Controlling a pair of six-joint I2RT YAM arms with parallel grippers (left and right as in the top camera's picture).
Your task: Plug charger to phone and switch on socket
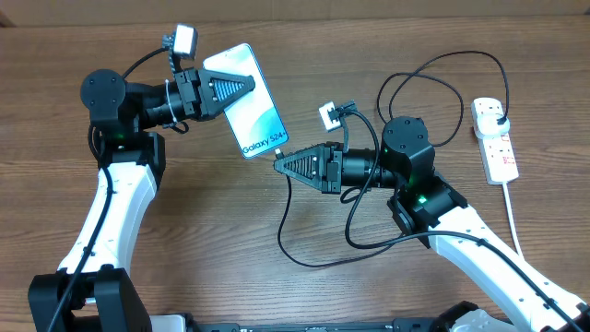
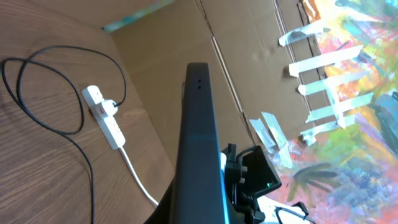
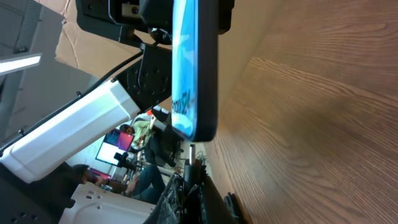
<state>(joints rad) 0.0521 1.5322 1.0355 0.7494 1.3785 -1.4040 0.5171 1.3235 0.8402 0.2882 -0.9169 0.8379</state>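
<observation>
Phone point(image 1: 247, 101), screen up, clamped in my L hand point(image 1: 251, 85), toward surface's far left. R hand point(image 1: 279, 164) pinches charger point(image 1: 304, 254) tip just short of phone's port, not in yet. Plug looks seated in socket point(image 1: 495, 138) by right edge; switch left to flip.

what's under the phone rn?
Bare table, by the right wrist view; the phone, in the left gripper, looks lifted off it. From overhead the phone hides that patch.
</observation>
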